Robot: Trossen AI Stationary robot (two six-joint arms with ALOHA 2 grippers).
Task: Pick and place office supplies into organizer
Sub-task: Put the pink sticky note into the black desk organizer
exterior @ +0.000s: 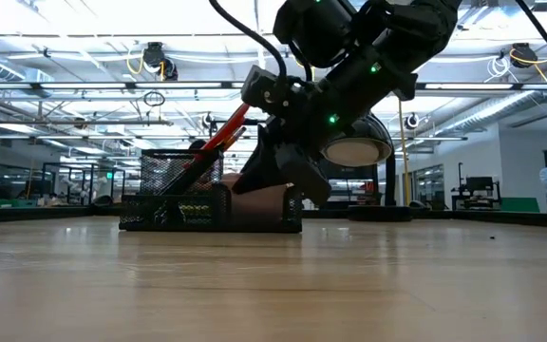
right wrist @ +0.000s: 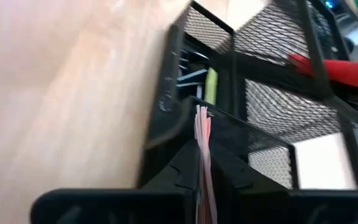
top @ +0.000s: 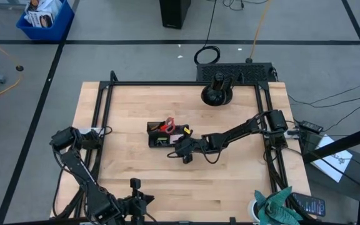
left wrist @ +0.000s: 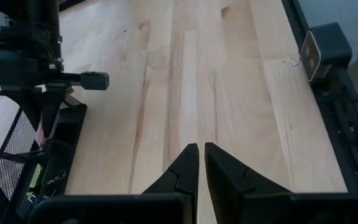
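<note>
Left arm parked at the table's near-left corner, its gripper (left wrist: 197, 163) empty with the fingers nearly touching over bare wood, taking no part at this stage. Centre of the table (top: 136, 169): the organizer (top: 165, 134), a black mesh tray, already holds the red-handled scissors (top: 167, 124) standing upright in its tall compartment, a small yellow-green piece (right wrist: 211, 85) in a low compartment, and some dark items beside it that cannot be identified. Right of the organizer: the right arm reaches in from the table's right edge, and its gripper (right wrist: 202, 163) sits low against the tray's near side, fingers pinched narrowly on a thin pink sticky-note pad (right wrist: 202, 134) held edge-on just above the rim of a low compartment. Judged stage: late in the task, since no loose supplies are visible on the open wood in the overhead view, and the pad appears to be the last item in hand; what remains is to lower it into the compartment, release, and withdraw. Far right corner: a round-headed black desk lamp and, off the near-right edge, a teal-leaved potted plant, neither part of the sorting
</note>
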